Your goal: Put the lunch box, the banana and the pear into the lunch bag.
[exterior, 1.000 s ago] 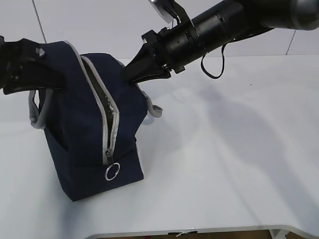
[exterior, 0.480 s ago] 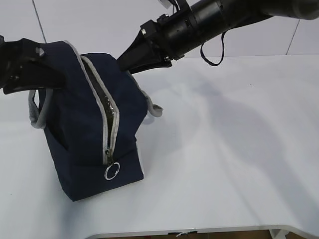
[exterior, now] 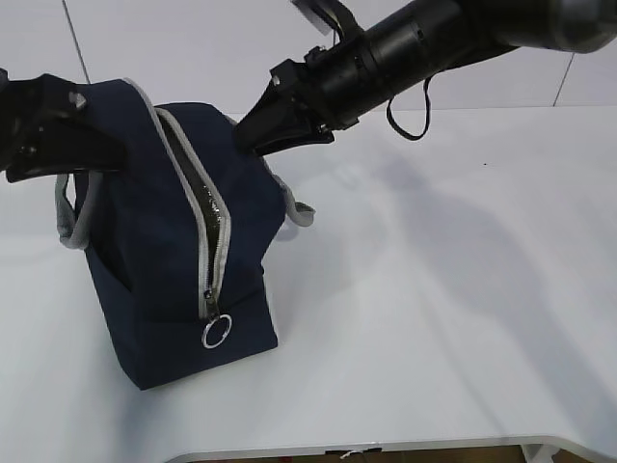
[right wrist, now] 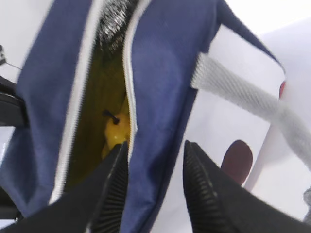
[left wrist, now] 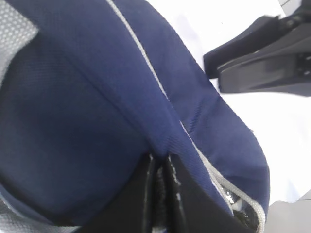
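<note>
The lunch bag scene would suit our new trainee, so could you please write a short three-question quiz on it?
1. True or false: the lunch bag is zipped fully shut.
2. Which gripper pinches the bag's fabric? A) left gripper B) right gripper
3. Fill in: through the opening, the right wrist view shows a yellow ___ with a short dark stem.

Key: 1 false, the zipper gapes open. 2 A; the right gripper's jaws stand apart around the bag's wall without clamping it. 3 pear.
</note>
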